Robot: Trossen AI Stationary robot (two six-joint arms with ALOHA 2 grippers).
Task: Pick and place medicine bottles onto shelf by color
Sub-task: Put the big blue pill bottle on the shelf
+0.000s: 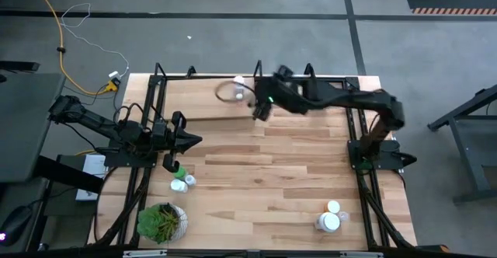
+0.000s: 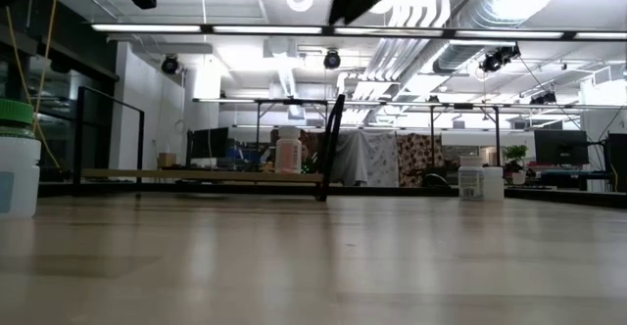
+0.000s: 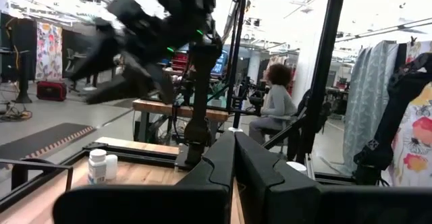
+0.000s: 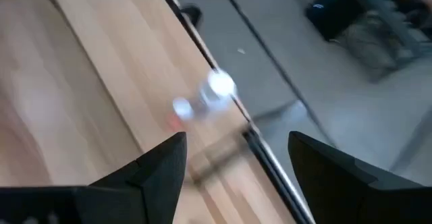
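The shelf (image 1: 206, 102), a light plank in black rods, stands at the table's far edge. On its right end stands a bottle (image 1: 239, 93) with a white cap and an orange body (image 2: 288, 154), blurred in the right wrist view (image 4: 216, 89). My right gripper (image 1: 260, 106) hangs open and empty just right of and above that bottle (image 4: 236, 153). My left gripper (image 1: 194, 140) waits shut at the left side (image 3: 234, 156). Below it on the table stand a green bottle (image 1: 172, 167) and two white ones (image 1: 184, 183). Three more bottles, one of them orange with a white cap (image 1: 331, 215), stand near the front right.
A potted green plant (image 1: 161, 221) sits at the front left corner. Black frame rods (image 1: 361, 134) run along both table sides. Bare wood lies in the table's middle (image 1: 272, 172). A person (image 3: 277, 102) sits in the room beyond the table.
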